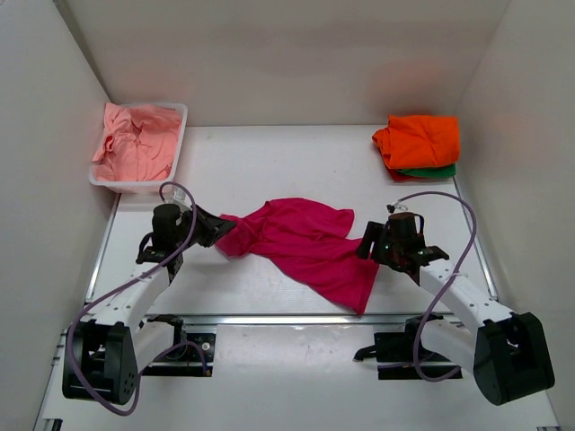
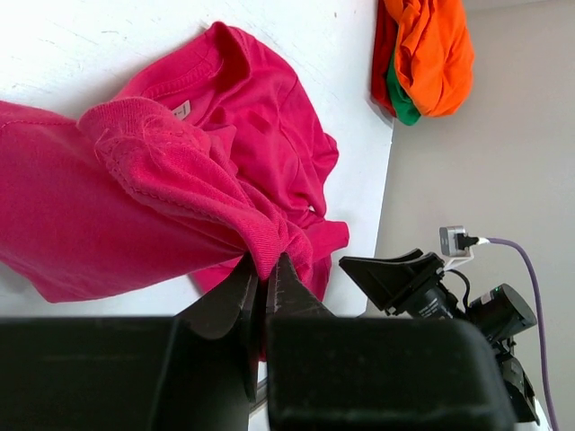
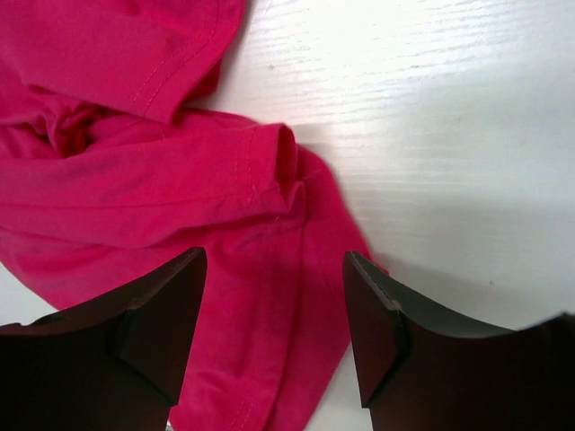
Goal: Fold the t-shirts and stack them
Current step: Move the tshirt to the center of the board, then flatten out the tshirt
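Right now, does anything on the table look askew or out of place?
Only the magenta t-shirt, lying twisted and bunched mid-table, one end pinched in the left gripper, the open right gripper over its other edge. That fits mid-fold work; the orange-topped stack sits tidy.

White arm links (image 1: 135, 289), black joints (image 1: 512, 355), purple cables (image 2: 503, 242); end effector fingers (image 3: 153, 332) black, wedge-shaped.

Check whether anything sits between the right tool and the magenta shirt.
Nothing visible. The right tool is open directly over the magenta shirt, at its edge, with only cloth in its gap. The left tool is shut on the opposite end.
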`<state>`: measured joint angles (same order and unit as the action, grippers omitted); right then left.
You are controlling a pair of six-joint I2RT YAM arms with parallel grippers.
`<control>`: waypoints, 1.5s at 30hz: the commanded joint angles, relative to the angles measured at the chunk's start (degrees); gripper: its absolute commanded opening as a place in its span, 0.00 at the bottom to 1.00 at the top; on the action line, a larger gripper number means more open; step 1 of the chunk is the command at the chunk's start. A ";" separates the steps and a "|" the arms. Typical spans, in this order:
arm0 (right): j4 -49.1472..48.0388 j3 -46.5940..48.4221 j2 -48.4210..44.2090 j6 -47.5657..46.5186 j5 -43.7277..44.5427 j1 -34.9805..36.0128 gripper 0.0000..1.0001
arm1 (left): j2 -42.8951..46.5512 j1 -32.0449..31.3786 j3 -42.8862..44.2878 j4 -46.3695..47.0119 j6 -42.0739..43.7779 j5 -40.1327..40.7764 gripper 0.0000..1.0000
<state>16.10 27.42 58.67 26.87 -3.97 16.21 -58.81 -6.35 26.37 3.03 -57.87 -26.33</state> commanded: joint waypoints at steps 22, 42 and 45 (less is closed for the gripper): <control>3.13 20.47 9.62 -6.66 -1.75 -0.65 0.00 | 2.64 4.59 11.29 -10.91 9.68 4.34 0.00; 21.61 51.25 -1.18 -12.64 -10.63 -15.07 0.00 | 3.60 8.20 39.14 -26.94 13.05 12.28 0.12; 23.53 49.22 -3.56 -13.42 -10.27 -15.15 0.00 | 6.59 7.94 35.07 -24.92 10.94 9.45 0.13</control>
<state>36.84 77.73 57.28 14.96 -13.63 1.08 -55.31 1.41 64.18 -22.02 -44.27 -13.41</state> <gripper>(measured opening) 0.014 0.132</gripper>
